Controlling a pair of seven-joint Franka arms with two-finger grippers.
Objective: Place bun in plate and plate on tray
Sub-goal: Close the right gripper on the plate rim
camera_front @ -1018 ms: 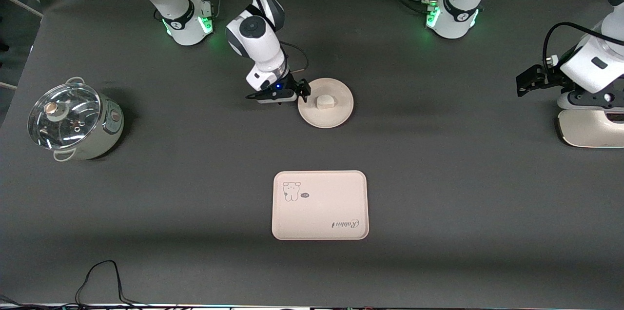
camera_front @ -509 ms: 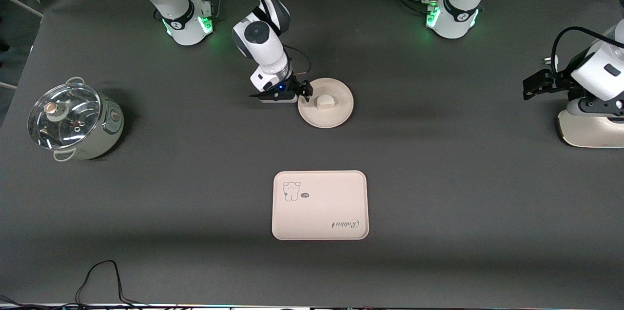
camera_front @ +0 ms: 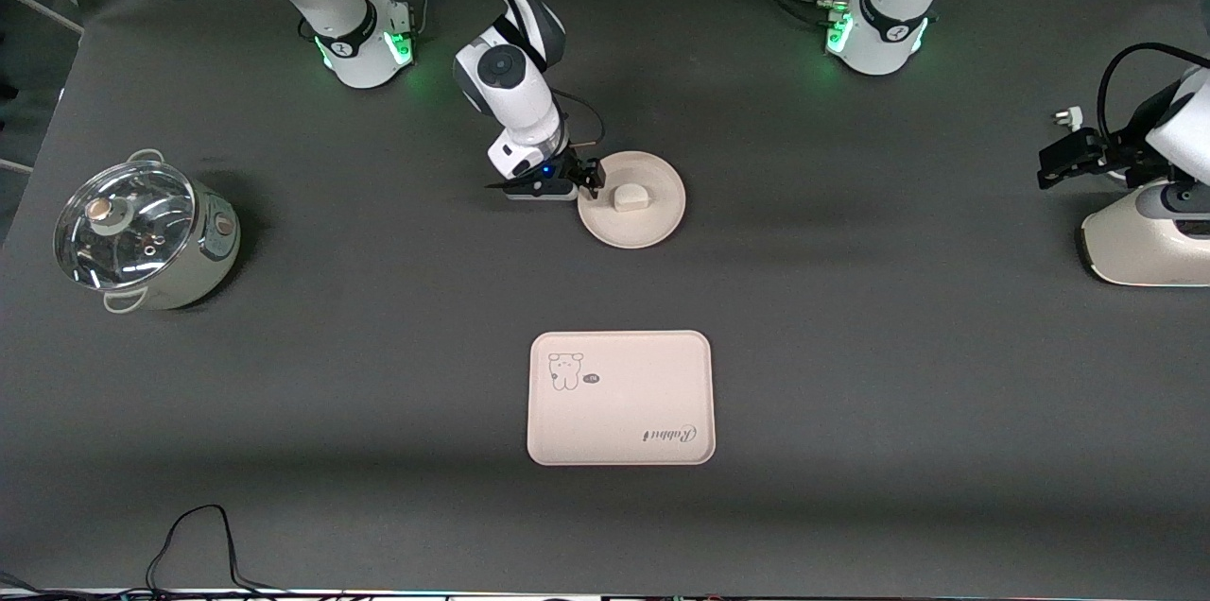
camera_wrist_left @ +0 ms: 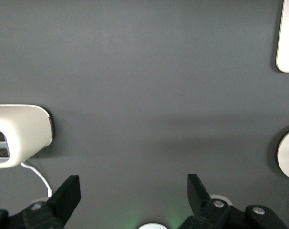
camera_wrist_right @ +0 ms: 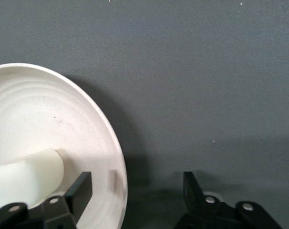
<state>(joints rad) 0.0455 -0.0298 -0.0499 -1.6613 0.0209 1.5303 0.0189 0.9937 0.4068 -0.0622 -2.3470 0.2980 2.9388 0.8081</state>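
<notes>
Left end effector (camera_front: pixel 1063 157) withdrew; smooth white bun (camera_front: pixel 630 197) sits on plate (camera_front: pixel 652 223).

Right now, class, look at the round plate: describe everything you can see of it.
The plate is round, shallow and cream-beige, plain, with a raised rim and faint rings inside; it looks like matte plastic or ceramic. It lies flat on the dark table, farther from the front camera than the tray. A small white bun sits in it. The right gripper is at its rim on the right arm's side, jaws open astride the rim, one inside by the bun and one outside.
</notes>
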